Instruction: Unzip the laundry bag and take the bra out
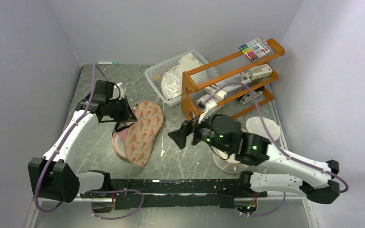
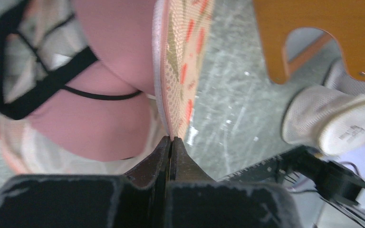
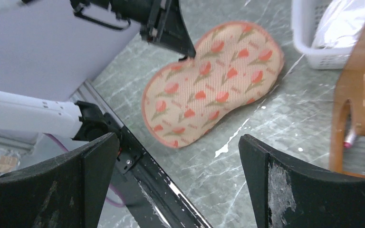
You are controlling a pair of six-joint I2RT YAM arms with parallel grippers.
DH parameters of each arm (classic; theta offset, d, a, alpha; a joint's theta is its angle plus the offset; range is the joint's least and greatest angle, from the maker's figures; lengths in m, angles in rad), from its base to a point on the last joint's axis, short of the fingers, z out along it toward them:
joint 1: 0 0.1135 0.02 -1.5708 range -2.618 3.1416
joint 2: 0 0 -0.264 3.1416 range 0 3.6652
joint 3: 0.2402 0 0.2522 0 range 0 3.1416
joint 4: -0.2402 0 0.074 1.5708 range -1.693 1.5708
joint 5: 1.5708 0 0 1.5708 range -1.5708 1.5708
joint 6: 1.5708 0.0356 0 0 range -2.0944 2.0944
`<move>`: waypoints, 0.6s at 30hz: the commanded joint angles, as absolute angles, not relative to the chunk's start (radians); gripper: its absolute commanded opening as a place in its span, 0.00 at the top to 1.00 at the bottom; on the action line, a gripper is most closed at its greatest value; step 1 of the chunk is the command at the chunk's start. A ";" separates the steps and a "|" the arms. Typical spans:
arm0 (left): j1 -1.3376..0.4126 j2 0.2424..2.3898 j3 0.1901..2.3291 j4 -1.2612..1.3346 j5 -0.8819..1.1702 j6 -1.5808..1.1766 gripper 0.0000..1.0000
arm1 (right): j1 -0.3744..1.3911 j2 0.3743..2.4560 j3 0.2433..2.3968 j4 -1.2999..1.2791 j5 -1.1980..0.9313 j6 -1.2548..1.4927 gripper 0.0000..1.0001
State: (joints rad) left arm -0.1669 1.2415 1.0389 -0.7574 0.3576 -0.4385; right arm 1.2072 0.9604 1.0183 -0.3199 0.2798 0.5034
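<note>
Top external view: a peach flower-print bag [image 1: 144,132] lies left of centre on a grey marbled surface [image 1: 100,85], its long axis running from 1 o'clock to 7 o'clock. The left end effector [image 1: 126,114] meets the bag's edge at about 10 o'clock. The right end effector [image 1: 180,135] hangs above the surface at the bag's 3 o'clock, apart from it. A white basket [image 1: 154,76] sits at the bag's 1 o'clock, and an orange rack [image 1: 228,76] stands just beside the basket, further round toward 2 o'clock. In the left wrist view, the left end effector [image 2: 170,141] has its fingers pressed together, pinching the bag's pink rim, and the printed panel [image 2: 183,61] rises edge-on toward 12 o'clock. To the panel's 9 o'clock the dusty-pink bra [image 2: 119,47] shows inside the opened bag, crossed by thin dark straps. In the right wrist view, the right end effector [image 3: 178,156] is spread wide and holds nothing. The bag's printed panel is held up at a tilt at 12 o'clock beyond its fingers.
</note>
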 commanded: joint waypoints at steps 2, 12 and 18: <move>-0.324 1.240 1.048 -0.673 0.449 -0.609 0.93 | 1.205 0.819 1.083 -0.484 0.379 0.484 0.00; -0.611 1.308 0.945 -0.414 0.363 -0.880 0.92 | 1.206 0.752 1.085 -0.539 0.352 0.458 0.00; -0.739 1.432 0.951 -0.369 0.314 -0.932 0.91 | 1.206 0.693 1.031 -0.531 0.300 0.456 0.00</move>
